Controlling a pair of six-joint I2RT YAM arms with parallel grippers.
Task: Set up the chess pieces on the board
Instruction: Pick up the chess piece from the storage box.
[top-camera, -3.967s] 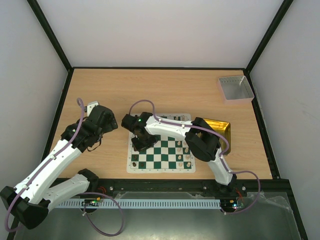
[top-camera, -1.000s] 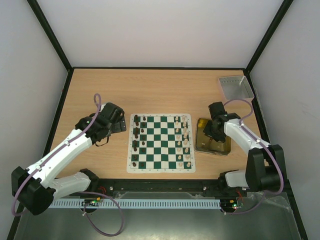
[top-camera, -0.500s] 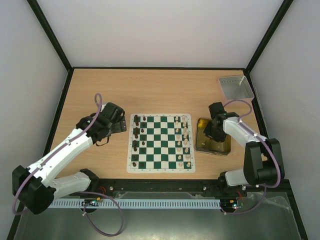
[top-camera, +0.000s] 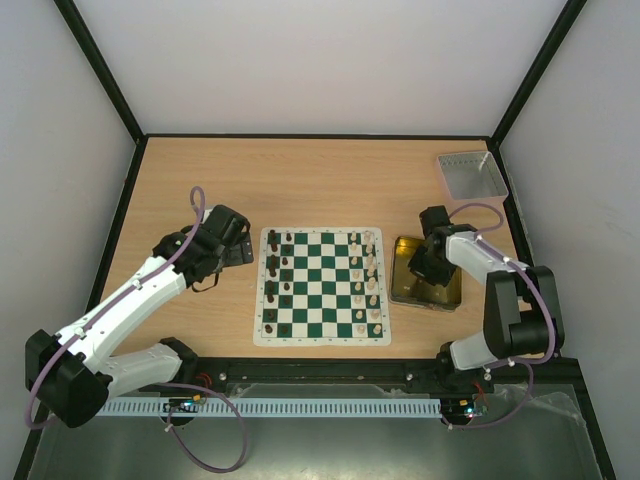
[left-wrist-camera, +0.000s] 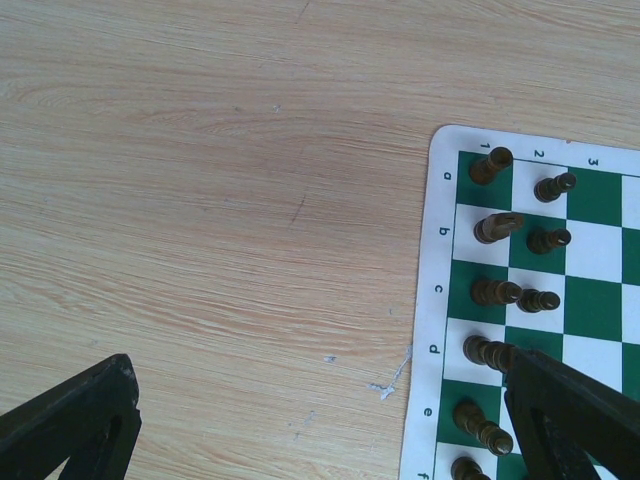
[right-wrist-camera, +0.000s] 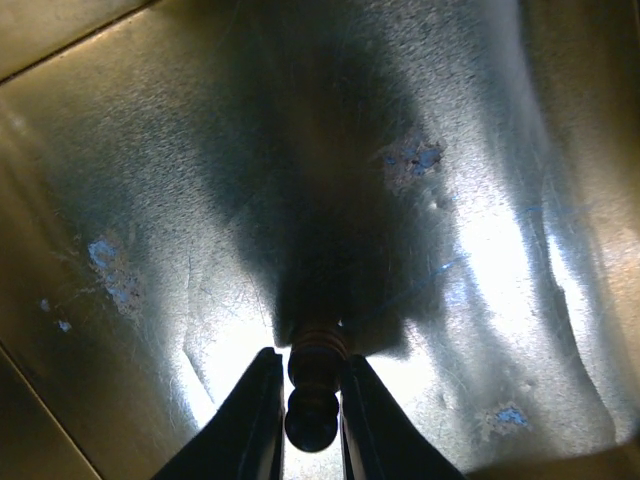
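While both arms reached out from the near edge of the tabletop (top-camera: 200, 180), the board (top-camera: 322, 283) lay flat between them, close to that edge. Black pieces (top-camera: 275, 285) stood in the two columns along its left side, and cream pieces (top-camera: 368, 285) stood in the two columns along its right side.

Just left of the board, the left fingers (left-wrist-camera: 70, 430) hung over the wood, spread as wide as they go and holding nothing. In the left wrist view one finger sat over plain tabletop. The other crossed in front of the board's squares and its nearest black pieces; whether it touched them could not be told.

Just right of the board lay a gold-coloured metal tray (top-camera: 447, 298), and the right arm bent down into it. There the right fingers (right-wrist-camera: 250, 430) were pressed in on a dark piece (right-wrist-camera: 315, 350) with a rounded head, one finger against each side, their shadow falling across the scuffed tray floor. Whether the dark piece rested on that floor or hung clear of it could not be told.

Farther back, at the far right corner of the tabletop and well apart from everything else, sat a small grey tray (top-camera: 472, 175).
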